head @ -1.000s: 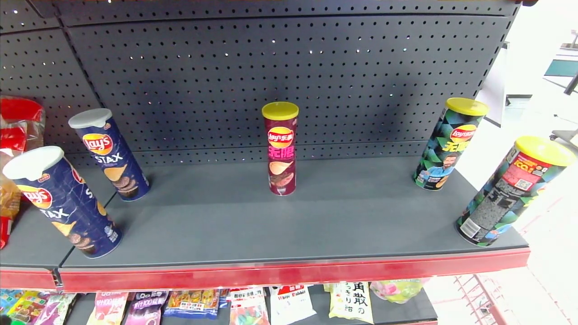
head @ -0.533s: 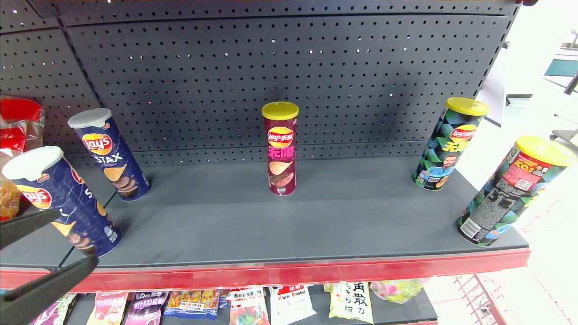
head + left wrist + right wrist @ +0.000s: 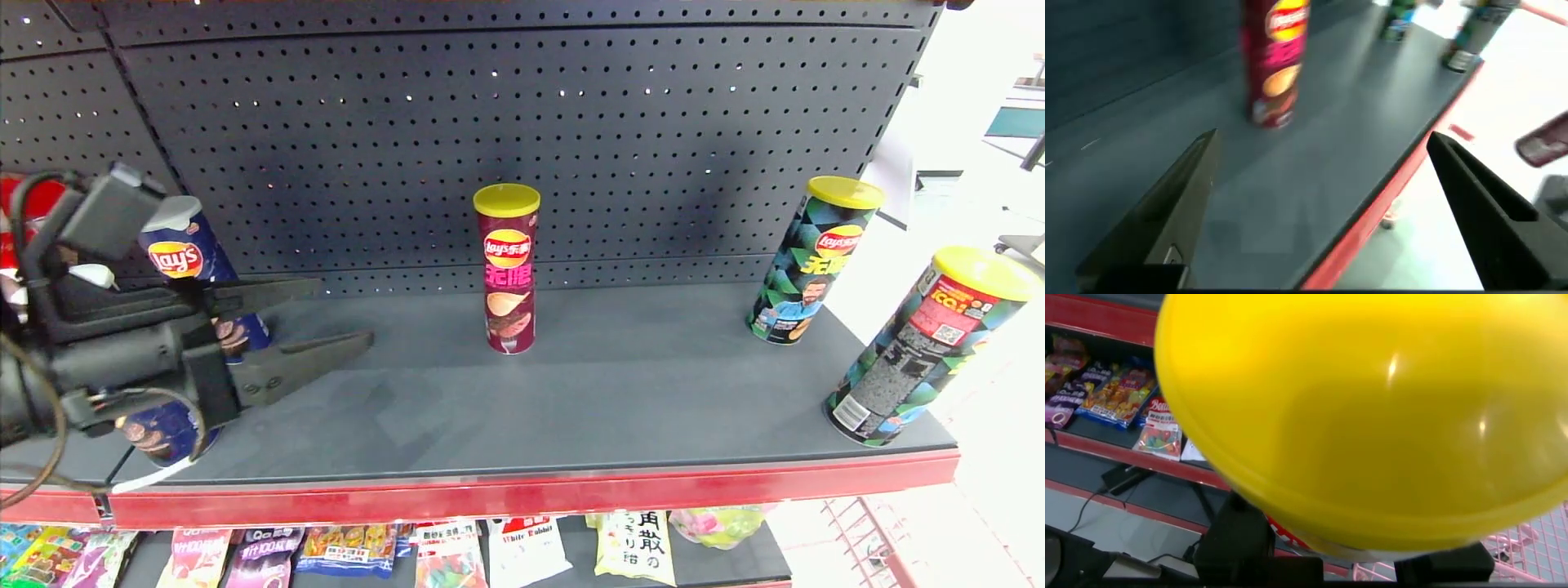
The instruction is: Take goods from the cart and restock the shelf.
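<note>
I watch my left hand (image 3: 344, 310), out of sight a second ago and only fingertips at the lower left half a second ago, swing in over the shelf (image 3: 571, 408), fingers spread, partly covering both blue cans (image 3: 175, 245).

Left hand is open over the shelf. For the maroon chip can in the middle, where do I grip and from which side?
Grip the maroon can around its mid-body, below the yellow lid. It stands upright and alone on the shelf, so its round wall is free. Come level from the robot's left, where the open left hand is; the pegboard blocks the back.
</note>
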`<state>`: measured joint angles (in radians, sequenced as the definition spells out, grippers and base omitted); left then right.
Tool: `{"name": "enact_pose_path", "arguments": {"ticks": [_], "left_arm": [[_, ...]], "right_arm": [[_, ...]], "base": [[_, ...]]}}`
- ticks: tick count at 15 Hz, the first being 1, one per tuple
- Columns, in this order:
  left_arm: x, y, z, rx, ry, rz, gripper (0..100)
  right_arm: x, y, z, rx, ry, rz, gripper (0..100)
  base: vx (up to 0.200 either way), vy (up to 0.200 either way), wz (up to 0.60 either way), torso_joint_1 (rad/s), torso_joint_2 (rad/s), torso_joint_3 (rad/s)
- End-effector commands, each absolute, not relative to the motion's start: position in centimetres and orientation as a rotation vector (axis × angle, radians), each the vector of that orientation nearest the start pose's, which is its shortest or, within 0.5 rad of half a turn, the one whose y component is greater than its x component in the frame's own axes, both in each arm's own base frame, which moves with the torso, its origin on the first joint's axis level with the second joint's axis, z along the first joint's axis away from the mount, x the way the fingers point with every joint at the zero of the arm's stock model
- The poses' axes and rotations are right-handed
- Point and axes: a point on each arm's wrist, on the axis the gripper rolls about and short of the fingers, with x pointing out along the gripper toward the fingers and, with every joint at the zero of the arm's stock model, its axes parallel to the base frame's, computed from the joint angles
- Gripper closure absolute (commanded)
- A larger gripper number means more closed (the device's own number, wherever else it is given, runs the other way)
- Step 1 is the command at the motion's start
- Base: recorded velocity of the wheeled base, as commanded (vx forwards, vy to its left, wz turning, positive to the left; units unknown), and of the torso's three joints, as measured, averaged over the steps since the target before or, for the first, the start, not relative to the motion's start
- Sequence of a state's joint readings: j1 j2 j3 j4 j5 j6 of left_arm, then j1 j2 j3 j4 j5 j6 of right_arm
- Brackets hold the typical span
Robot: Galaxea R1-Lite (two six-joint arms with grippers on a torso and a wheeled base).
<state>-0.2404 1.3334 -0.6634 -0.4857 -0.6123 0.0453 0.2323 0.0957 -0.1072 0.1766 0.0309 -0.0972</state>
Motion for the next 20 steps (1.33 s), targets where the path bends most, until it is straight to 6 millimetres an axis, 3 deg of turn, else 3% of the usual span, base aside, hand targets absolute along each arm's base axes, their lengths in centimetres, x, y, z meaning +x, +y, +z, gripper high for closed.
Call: {"name": "enact_pose_path", "arguments": {"ticks": [1, 3, 4, 6, 10, 17, 20], "left_arm": [[27.4, -10.2, 20.3, 0.0, 0.211, -0.996, 0], [30.9, -11.7, 20.8, 0.009, 0.173, -1.008, 0], [31.6, -11.9, 20.8, 0.013, 0.167, -1.008, 0], [34.5, -12.7, 19.9, 0.111, 0.115, -1.012, 0], [35.7, -13.8, 18.9, 0.126, 0.115, -1.044, 0], [39.6, -15.3, 19.2, 0.147, 0.038, -1.054, 0], [40.0, -15.8, 19.1, 0.148, 0.034, -1.063, 0]], "right_arm": [[-2.3, -0.5, 8.9, -0.114, 0.154, 0.27, 100], [-2.3, -0.5, 8.9, -0.113, 0.154, 0.268, 100], [-2.3, -0.5, 8.9, -0.113, 0.154, 0.268, 100], [-2.3, -0.5, 8.9, -0.113, 0.154, 0.267, 100], [-2.3, -0.5, 8.9, -0.107, 0.155, 0.263, 100], [-2.3, -0.5, 9.0, -0.106, 0.154, 0.254, 100], [-2.3, -0.5, 9.0, -0.105, 0.156, 0.251, 100]], "base": [[0.0, 0.0, 0.0, 0.0, 0.0, 0.0], [0.0, 0.0, 0.0, 0.0, 0.0, 0.0], [0.0, 0.0, 0.0, 0.0, 0.0, 0.0], [0.0, 0.0, 0.0, 0.0, 0.0, 0.0], [0.0, 0.0, 0.0, 0.0, 0.0, 0.0], [0.0, 0.0, 0.0, 0.0, 0.0, 0.0], [0.0, 0.0, 0.0, 0.0, 0.0, 0.0]]}}
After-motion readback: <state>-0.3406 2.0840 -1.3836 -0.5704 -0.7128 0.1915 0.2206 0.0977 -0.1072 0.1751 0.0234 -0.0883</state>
